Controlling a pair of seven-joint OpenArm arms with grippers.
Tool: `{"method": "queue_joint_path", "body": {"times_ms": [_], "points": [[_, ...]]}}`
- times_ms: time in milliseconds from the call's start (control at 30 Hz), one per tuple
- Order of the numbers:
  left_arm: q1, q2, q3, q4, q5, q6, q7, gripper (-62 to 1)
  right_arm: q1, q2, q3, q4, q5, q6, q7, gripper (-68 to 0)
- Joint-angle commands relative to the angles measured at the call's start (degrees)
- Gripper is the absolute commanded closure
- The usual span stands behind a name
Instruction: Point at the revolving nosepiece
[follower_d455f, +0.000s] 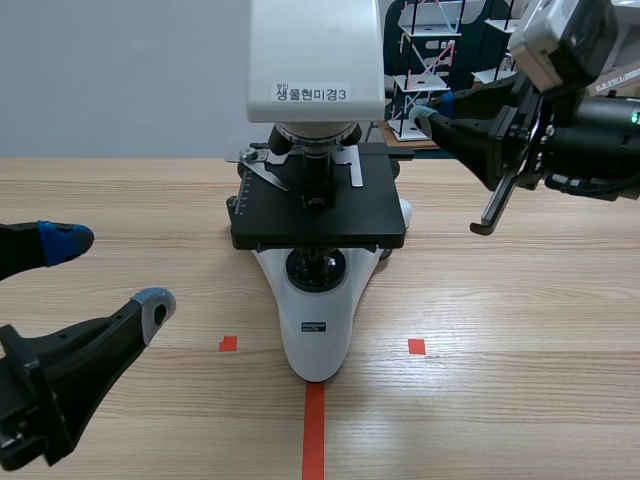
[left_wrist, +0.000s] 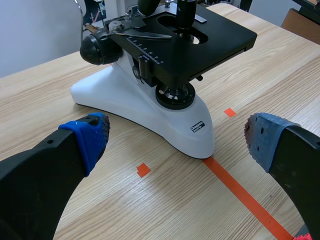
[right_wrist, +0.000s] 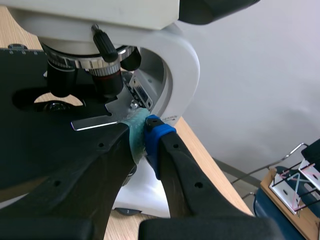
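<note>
Hanging raised over the desk's (follower_d455f: 520, 350) right side, the right tool (follower_d455f: 432, 108) has its 2 fingers pressed together, pads meeting w/ nothing between them. Its tips sit beside the head of the 1 microscope (follower_d455f: 315, 330), near the revolving nosepiece (follower_d455f: 315, 135) but apart from it. The nosepiece is under the white head, above the black stage (follower_d455f: 320, 215), at mid-desk. In the right wrist view the tips lie lower than the nosepiece, in front of the curved white arm (right_wrist: 177, 75); can't tell if they touch it. That view shows 2 objective barrels (right_wrist: 107, 75) clearly, a 3rd partly hidden behind.

Left tool (follower_d455f: 110, 272) is low at the near left, 2 fingers wide apart, holding nothing, well short of the microscope base.

Desk marks: 2 orange-red squares (follower_d455f: 228, 343), 1 line (follower_d455f: 314, 430) running up to the base.
</note>
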Motion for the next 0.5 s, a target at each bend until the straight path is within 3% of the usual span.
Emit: {"method": "queue_joint_path", "body": {"times_ms": [0, 467], "points": [[0.3, 0.3, -0.2, 0.5, -0.3, -0.1, -0.8, -57.0, 1.0, 0.0, -0.3, 0.8, 0.9, 0.4, 1.1, 0.0], [0.3, 0.3, -0.2, 0.5, -0.3, -0.1, -0.8, -57.0, 1.0, 0.0, -1.0, 0.8, 0.7, 0.4, 1.0, 0.0]]}}
